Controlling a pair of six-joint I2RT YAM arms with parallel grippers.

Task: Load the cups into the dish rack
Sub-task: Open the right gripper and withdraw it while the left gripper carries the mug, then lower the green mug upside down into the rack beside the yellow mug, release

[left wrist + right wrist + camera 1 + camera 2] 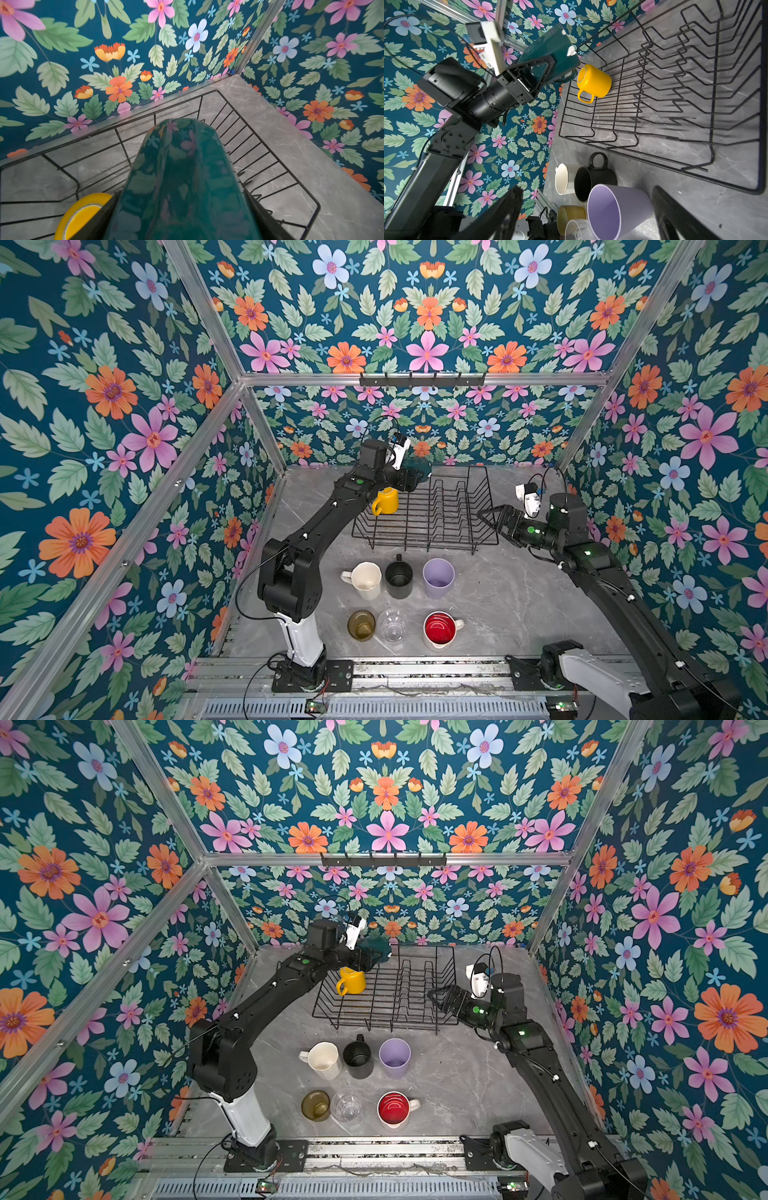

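My left gripper (415,480) is shut on the teal mug (420,467) (182,176), which hangs tilted above the far left corner of the black wire dish rack (444,506) (695,87). A yellow mug (386,501) (593,83) stands upside down inside the rack's left end. My right gripper (484,520) (587,188) is open and empty, just off the rack's right side. In front of the rack stand a cream mug (365,578), a black mug (399,574) and a lilac tumbler (438,576). Nearer are an olive glass (361,625), a clear glass (392,625) and a red-inside mug (439,628).
A black hook rail (422,380) hangs on the back crossbeam above the rack. Flowered walls and aluminium posts close in the grey marble table (519,605) on three sides. Both arm bases sit on the metal rail (428,672) at the front edge.
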